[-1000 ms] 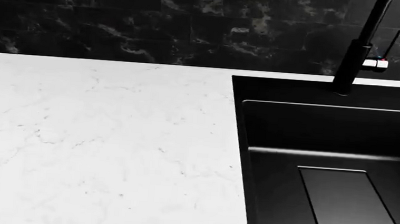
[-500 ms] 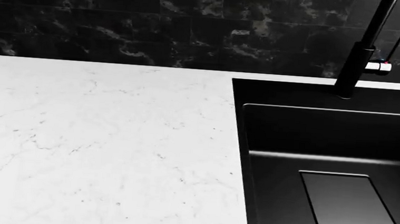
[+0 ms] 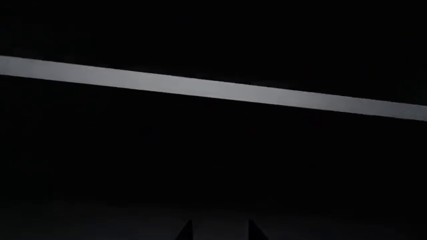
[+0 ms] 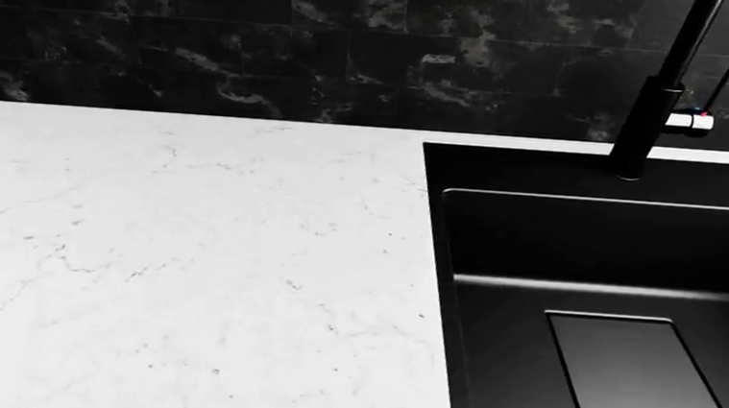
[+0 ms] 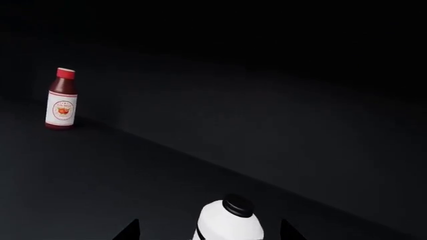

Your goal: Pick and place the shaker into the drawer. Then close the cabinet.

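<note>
The shaker (image 5: 228, 222), white with a black cap, stands upright between the fingertips of my right gripper (image 5: 208, 231). The jaws are spread wide and do not touch it. It stands on a smooth black floor with a black wall behind, which looks like the inside of the drawer (image 5: 133, 175). My left gripper (image 3: 219, 231) shows only two dark fingertips, apart, with nothing between them, facing a dark surface crossed by a grey strip (image 3: 213, 89). Neither gripper nor the shaker shows in the head view.
A red sauce bottle (image 5: 61, 99) with a white label stands upright farther back on the same black floor. The head view shows a white marble counter (image 4: 180, 268), a black sink basin (image 4: 588, 306) at the right, a black tap (image 4: 661, 90) and a dark tiled wall.
In the head view the scene sits slightly lower than one second ago. It has not moved since half a second ago.
</note>
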